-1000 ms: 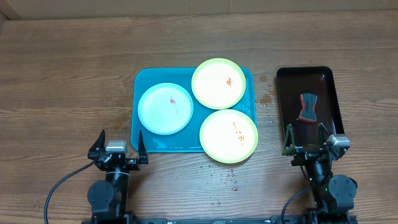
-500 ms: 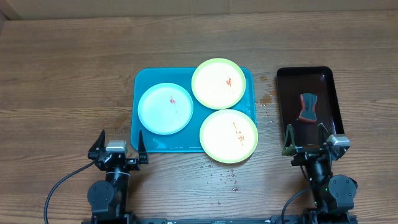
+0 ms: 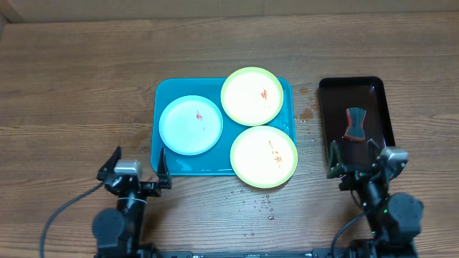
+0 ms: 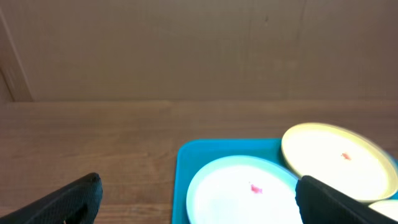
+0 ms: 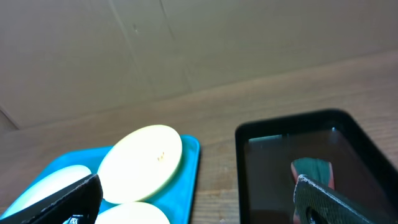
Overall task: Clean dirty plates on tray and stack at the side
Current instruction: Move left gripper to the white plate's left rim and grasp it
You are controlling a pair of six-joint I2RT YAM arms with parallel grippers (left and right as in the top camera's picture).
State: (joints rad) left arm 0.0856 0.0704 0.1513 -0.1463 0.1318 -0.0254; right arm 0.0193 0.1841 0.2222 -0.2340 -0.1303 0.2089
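Note:
The turquoise tray (image 3: 169,161) holds three plates. A light blue-white plate (image 3: 191,125) with a small red smear lies at its left. A pale yellow-green plate (image 3: 252,96) with a red-orange smear lies at the back. A second yellow-green plate (image 3: 263,156) hangs over the tray's front right rim. My left gripper (image 3: 138,169) is open and empty just in front of the tray's front left corner. My right gripper (image 3: 353,159) is open and empty at the near end of the black tray. The left wrist view shows the blue-white plate (image 4: 242,198) between the fingers.
A narrow glossy black tray (image 3: 376,97) stands right of the turquoise tray and holds a red and dark green sponge (image 3: 354,123). Water drops (image 3: 258,208) dot the wood in front of the trays. A cardboard wall (image 4: 199,50) backs the table.
Both arms have risen slightly at the table's front edge. Plates, trays and sponge have not moved.

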